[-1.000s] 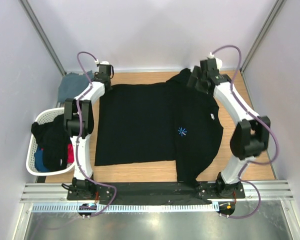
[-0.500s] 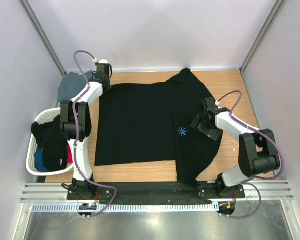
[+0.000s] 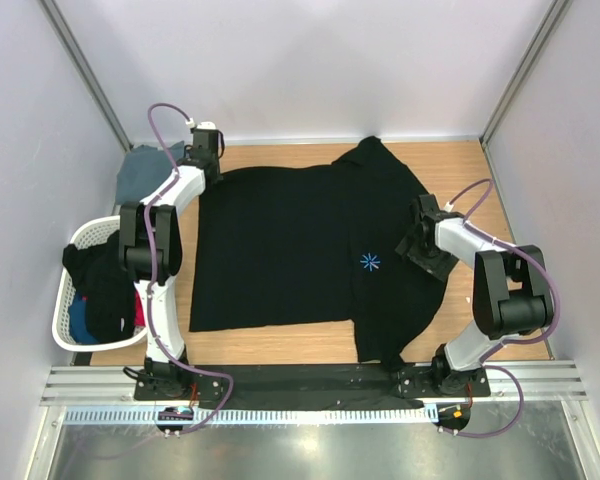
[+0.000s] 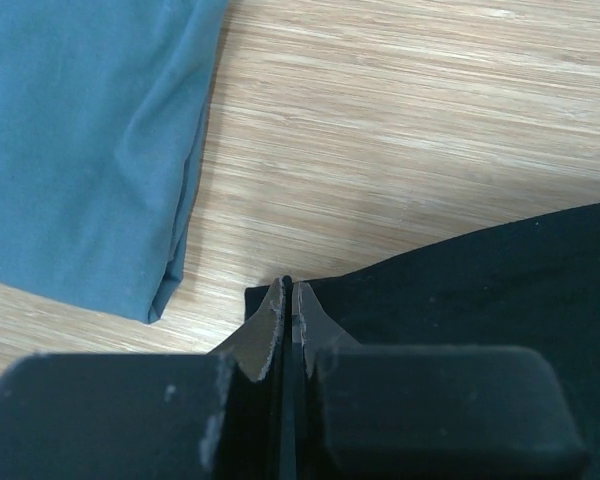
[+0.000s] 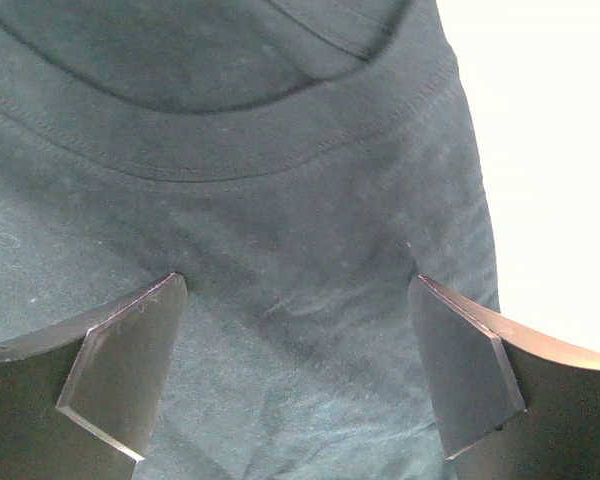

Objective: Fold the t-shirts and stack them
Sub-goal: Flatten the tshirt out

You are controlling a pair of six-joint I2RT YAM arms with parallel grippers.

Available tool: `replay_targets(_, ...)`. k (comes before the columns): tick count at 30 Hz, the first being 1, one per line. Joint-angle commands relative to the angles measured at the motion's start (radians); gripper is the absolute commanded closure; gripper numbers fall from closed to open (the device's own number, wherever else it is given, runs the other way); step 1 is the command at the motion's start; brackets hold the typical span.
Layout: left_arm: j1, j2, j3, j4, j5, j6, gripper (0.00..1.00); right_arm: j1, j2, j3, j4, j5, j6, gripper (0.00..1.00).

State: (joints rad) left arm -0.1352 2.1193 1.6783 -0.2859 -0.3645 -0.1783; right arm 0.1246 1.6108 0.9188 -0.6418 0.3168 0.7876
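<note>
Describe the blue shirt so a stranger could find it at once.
On the wooden table, go to the far left corner, behind the white basket. The blue shirt lies folded there, unlike the black shirt spread flat beside it.

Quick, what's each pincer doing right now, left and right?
Left pincer: closed, pinching the edge of the black t-shirt.
Right pincer: open, holding nothing, poised over that same shirt.
</note>
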Motion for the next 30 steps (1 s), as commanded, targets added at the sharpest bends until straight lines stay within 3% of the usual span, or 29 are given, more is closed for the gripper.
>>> replay_targets(1,0.000,-0.062,-0.005,0.051,-0.013,0.008,1.00,-0.042,0.026,-0.006,-0.028,0.111,-0.033,0.00)
replay_targets(7,-0.001,-0.062,-0.008,0.054,-0.014,0.014,1.00,-0.100,-0.015,0.008,-0.048,0.137,-0.094,0.00)
replay_targets(13,-0.004,-0.068,-0.011,0.054,0.006,0.011,1.00,-0.094,-0.066,0.069,-0.114,0.059,-0.149,0.00)
replay_targets(20,-0.030,-0.074,-0.017,0.050,-0.010,0.007,1.00,0.035,-0.118,0.314,-0.136,0.013,-0.221,0.00)
replay_targets(24,-0.034,-0.071,-0.003,0.019,-0.037,-0.035,1.00,0.049,-0.045,0.426,-0.018,-0.030,-0.248,0.00)
replay_targets(30,-0.035,-0.093,-0.034,-0.001,-0.053,-0.087,1.00,0.053,0.202,0.550,0.162,-0.094,-0.303,0.00)
